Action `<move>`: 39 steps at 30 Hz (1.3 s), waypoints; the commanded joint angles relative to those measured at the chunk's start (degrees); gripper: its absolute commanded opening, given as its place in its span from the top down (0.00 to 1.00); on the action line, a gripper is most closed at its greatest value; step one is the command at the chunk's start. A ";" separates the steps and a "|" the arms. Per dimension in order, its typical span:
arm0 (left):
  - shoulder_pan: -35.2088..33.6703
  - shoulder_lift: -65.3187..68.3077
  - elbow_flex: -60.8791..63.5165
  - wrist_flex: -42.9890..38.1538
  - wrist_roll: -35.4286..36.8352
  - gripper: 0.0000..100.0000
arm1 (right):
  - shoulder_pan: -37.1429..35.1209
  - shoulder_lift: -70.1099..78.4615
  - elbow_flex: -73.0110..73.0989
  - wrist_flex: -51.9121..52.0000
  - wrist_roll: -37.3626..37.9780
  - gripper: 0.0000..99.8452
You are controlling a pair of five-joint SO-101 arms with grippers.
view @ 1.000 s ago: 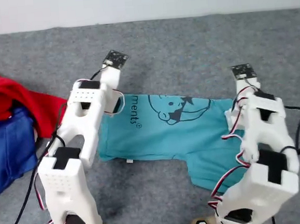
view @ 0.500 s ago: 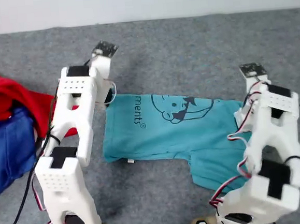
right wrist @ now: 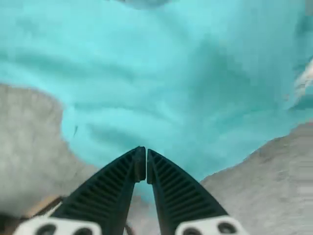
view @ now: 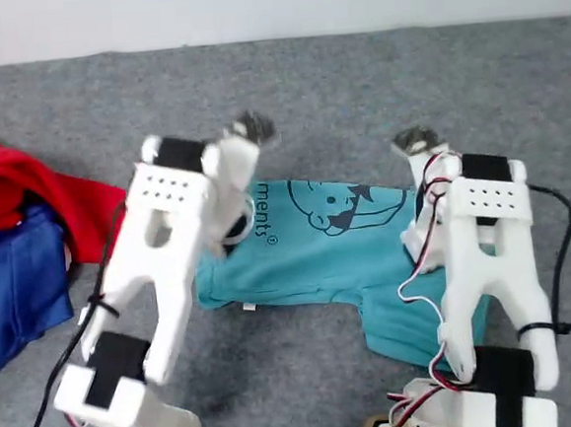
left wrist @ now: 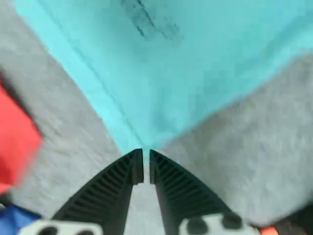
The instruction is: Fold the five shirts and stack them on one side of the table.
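A teal shirt point(view: 319, 255) with a dark print lies spread across the middle of the grey table. The left arm point(view: 169, 242) stands over the shirt's left edge and the right arm point(view: 480, 238) over its right part. In the left wrist view my left gripper point(left wrist: 144, 152) is shut, and a corner of the teal shirt point(left wrist: 186, 73) runs down into its tips. My right gripper point(right wrist: 143, 149) is shut too, with teal cloth point(right wrist: 161, 78) narrowing to its fingertips. A red shirt point(view: 26, 184) and a blue shirt point(view: 14, 284) lie crumpled at the table's left side.
Bare grey table point(view: 355, 89) stretches behind the teal shirt and to the far right. The red cloth point(left wrist: 14, 142) lies close beside the left gripper. A pale wall runs along the table's back edge.
The left arm has swung right and the right arm left, both closing in over the teal shirt. The shirt itself slid slightly to the right early on.
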State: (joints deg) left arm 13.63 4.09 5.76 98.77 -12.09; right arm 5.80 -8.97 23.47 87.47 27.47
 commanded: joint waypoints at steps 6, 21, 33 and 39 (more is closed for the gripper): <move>0.88 -7.74 19.91 -6.24 -0.53 0.95 | -0.04 -2.59 13.98 -6.64 0.09 0.99; 0.44 3.43 23.78 -19.96 -0.62 0.95 | 0.04 -2.51 25.76 -24.22 -1.76 0.99; -13.71 6.51 10.68 -16.09 -5.89 0.95 | 0.92 -2.51 28.92 -26.95 -1.49 0.99; -16.62 -0.18 6.11 -13.01 -7.47 0.95 | 4.88 -2.51 29.36 -27.56 -0.97 0.99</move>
State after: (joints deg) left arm -2.11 9.45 14.99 84.26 -18.68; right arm 8.44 -10.99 52.22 61.45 26.33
